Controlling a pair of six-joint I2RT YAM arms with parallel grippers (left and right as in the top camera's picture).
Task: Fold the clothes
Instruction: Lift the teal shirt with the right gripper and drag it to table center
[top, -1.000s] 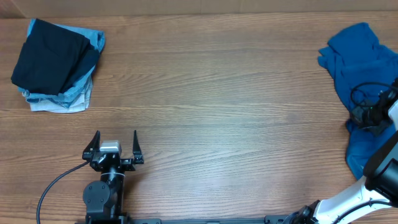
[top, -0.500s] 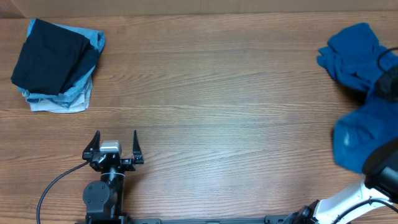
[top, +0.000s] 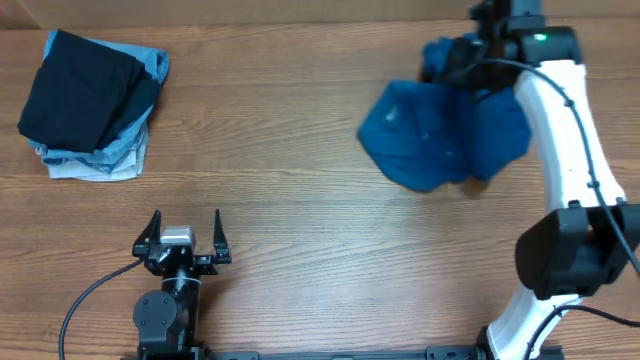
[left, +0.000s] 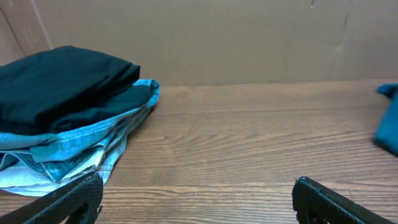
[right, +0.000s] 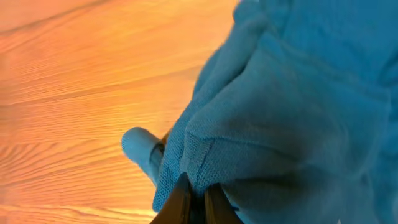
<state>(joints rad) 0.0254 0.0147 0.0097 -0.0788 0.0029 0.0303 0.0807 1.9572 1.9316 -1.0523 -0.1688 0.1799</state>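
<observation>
Near left, the left gripper (top: 187, 222) sits with jaws wide and empty. Farther right, the right gripper (right: 194, 196), clenched on a fold of the shirt (top: 440, 140), holds it bunched above the counter (top: 300, 200): likely the fetching step, with laying down and spreading flat next. The shirt is blurred, so which part is gripped cannot be told.

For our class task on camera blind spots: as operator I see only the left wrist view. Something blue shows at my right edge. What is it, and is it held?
Observer: The royal-blue T-shirt, bunched up in the air above the right half of the table.
Operator: Held?
Observer: Yes; the right wrist view shows the right gripper shut on a fold of it.
Operator: Where is my gripper?
Observer: The left gripper stands open at the front edge, holding nothing, nearer the folded stack than the shirt.
</observation>
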